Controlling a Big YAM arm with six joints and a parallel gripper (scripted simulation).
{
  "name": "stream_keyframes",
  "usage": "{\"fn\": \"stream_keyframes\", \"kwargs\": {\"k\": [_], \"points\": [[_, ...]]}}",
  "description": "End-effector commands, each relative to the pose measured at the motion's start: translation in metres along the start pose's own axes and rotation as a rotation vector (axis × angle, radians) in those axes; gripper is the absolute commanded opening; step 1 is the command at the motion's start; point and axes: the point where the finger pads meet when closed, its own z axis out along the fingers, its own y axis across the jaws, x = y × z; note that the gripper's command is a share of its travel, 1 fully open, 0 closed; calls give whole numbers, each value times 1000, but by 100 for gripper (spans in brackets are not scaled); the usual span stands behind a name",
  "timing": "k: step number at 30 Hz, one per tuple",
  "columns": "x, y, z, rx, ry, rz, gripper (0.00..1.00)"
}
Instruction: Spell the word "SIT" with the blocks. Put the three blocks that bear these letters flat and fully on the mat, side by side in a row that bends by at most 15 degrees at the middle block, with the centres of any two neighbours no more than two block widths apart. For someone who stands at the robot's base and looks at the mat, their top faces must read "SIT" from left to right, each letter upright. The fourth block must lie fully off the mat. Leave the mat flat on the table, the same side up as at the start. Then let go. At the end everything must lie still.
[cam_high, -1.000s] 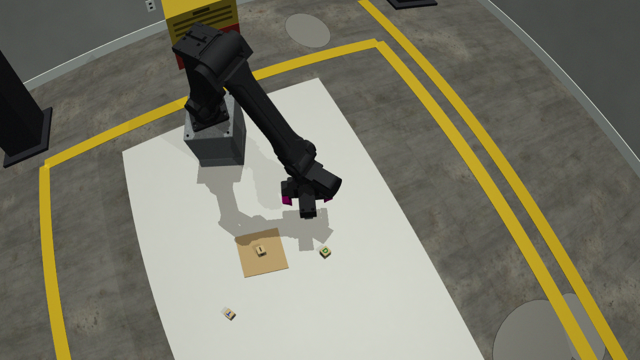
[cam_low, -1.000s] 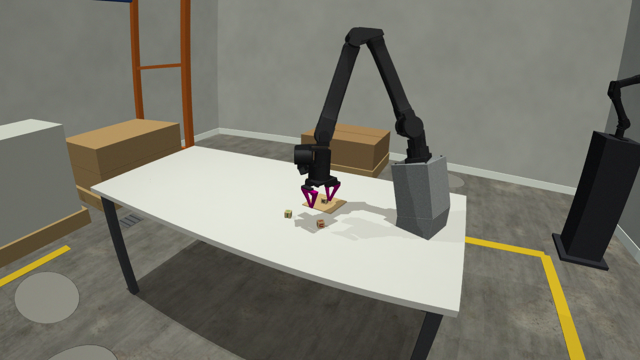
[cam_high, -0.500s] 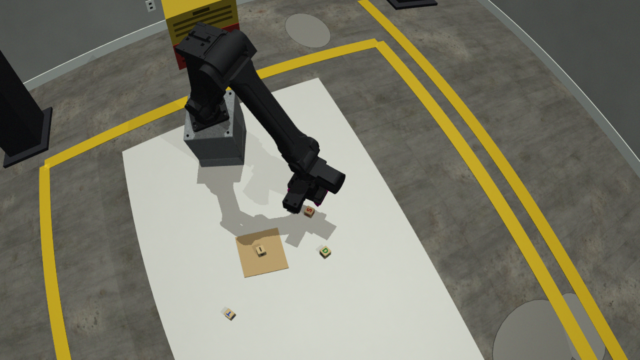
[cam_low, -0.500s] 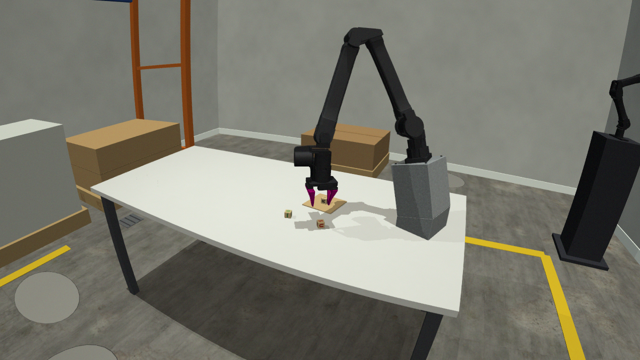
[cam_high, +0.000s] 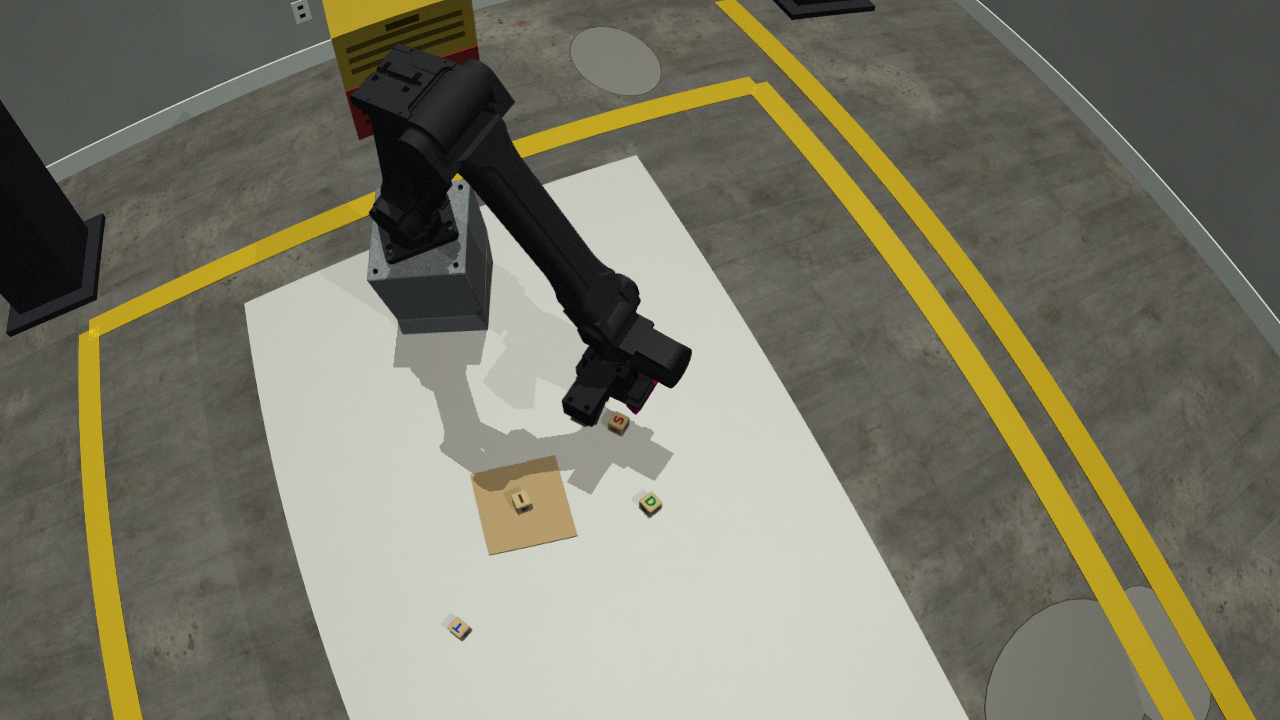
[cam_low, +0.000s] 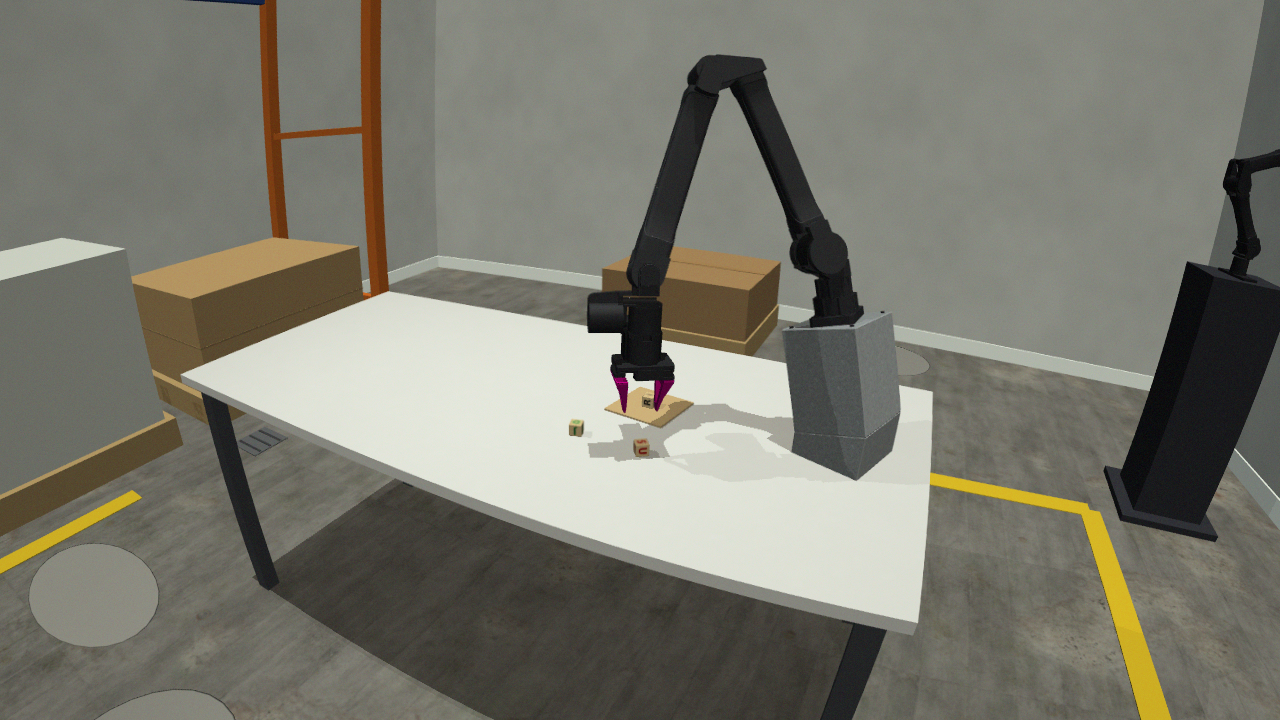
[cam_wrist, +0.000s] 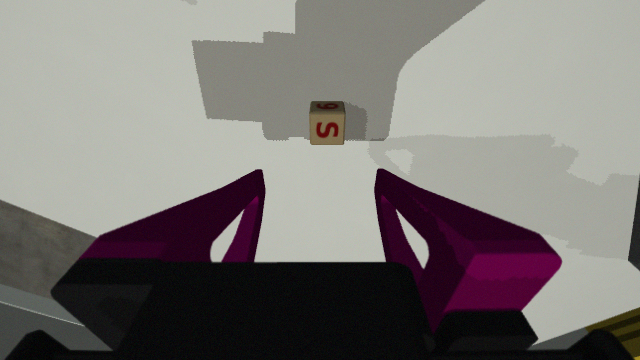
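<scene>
The S block (cam_high: 617, 422) lies on the white table, off the mat; it also shows in the wrist view (cam_wrist: 327, 123) and in the exterior view (cam_low: 641, 447). My gripper (cam_wrist: 319, 179) hangs above the table just short of it, partly open and empty; its magenta fingers show in the exterior view (cam_low: 642, 394). The tan mat (cam_high: 527, 512) lies flat with the I block (cam_high: 521, 501) on it. The T block (cam_high: 459, 627) lies far from the mat toward the table's near end. The D block (cam_high: 650, 504) lies on the table to the right of the mat.
The grey robot base (cam_high: 431, 268) stands at the table's far end. Cardboard boxes (cam_low: 246, 291) and an orange rack (cam_low: 322, 134) stand on the floor beyond the table.
</scene>
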Motion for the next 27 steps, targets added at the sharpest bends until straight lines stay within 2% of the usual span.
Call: {"fn": "stream_keyframes", "kwargs": {"k": [1,20,27], "points": [[6,-1,4,21,-2,-3,60],[5,-1,5,20,-2,-3,60],[1,7,8,-6,-5,6,60]]}}
